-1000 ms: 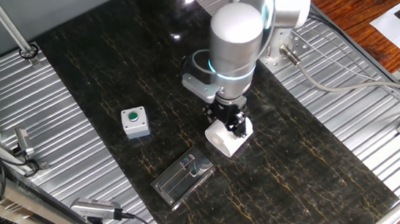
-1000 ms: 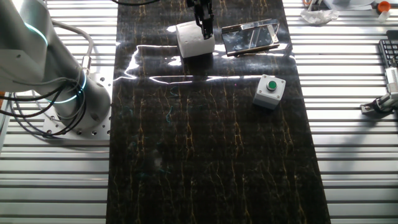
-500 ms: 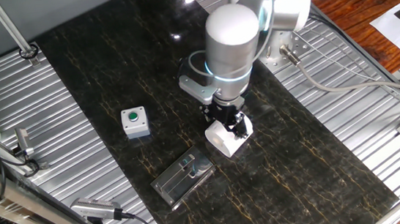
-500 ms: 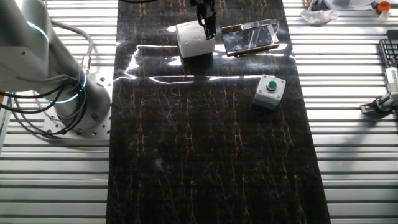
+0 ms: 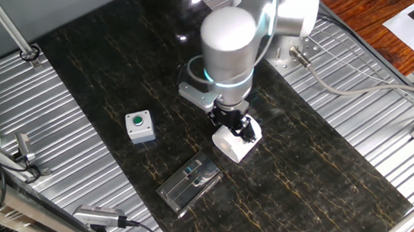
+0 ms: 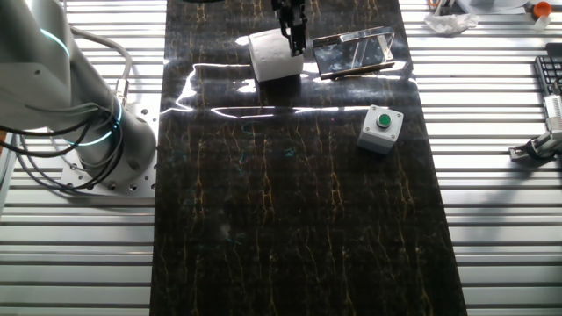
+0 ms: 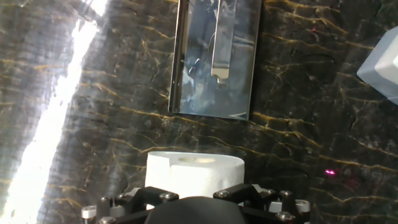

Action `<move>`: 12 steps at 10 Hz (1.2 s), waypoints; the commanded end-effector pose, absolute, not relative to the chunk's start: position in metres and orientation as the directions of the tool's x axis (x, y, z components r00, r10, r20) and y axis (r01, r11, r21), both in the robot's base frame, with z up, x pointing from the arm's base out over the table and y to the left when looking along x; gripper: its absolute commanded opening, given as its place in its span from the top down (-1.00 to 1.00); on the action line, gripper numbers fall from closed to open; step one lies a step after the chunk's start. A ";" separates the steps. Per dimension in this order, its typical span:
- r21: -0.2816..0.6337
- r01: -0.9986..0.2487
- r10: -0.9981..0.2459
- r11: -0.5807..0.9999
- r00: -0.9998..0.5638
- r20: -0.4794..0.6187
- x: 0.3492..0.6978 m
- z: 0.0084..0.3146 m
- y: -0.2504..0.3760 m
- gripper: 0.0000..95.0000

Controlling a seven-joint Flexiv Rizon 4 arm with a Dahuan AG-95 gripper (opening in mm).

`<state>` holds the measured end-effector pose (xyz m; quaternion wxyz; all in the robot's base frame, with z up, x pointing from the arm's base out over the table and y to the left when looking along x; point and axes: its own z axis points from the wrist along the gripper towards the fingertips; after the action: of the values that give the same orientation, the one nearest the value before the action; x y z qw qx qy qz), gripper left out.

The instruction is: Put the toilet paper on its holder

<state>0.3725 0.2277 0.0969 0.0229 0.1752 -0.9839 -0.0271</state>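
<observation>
Since a second ago the arm's big white elbow joint has swung a little toward nine o'clock over the desk, while the roll and the plate below have kept their places.

Going left to right in the one fixed view: the small grey box with a green button [image 5: 140,127] sits alone toward nine o'clock, well apart from the rest. At about six o'clock lies the flat, shiny silver-grey metal plate, the holder [image 5: 189,183], flat on the dark, gold-veined marble-patterned desk [image 5: 104,72]. Just up and right of it stands the plump white cylinder of toilet paper [image 5: 236,144], near the plate but not on it. The black two-finger hand [image 5: 238,127] comes down from twelve o'clock onto the roll, its fingers clamped on the paper with one going into the core.

In the other fixed view the roll [image 6: 273,56] sits at twelve o'clock, just left of the plate [image 6: 355,52], with the hand [image 6: 291,26] on its right end; the button box [image 6: 380,129] is at two o'clock.

From the hand view, the roll [image 7: 194,173] is at six o'clock, directly ahead of the hand's body, and the mirrored plate [image 7: 215,59] lies beyond at twelve o'clock, a strip of dark desk between them.
</observation>
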 end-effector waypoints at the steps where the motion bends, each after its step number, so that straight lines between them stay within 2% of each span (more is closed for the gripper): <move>1: 0.066 -0.353 -0.357 0.933 -0.933 0.053 0.372 0.097 0.228 -1.00; 5: 0.082 -0.399 -0.406 0.913 -0.909 0.093 0.372 0.097 0.228 -1.00; 12: 0.085 -0.379 -0.387 0.922 -0.913 0.128 0.372 0.097 0.228 -1.00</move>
<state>0.3735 0.2289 0.0956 0.0713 0.1973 -0.9773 -0.0291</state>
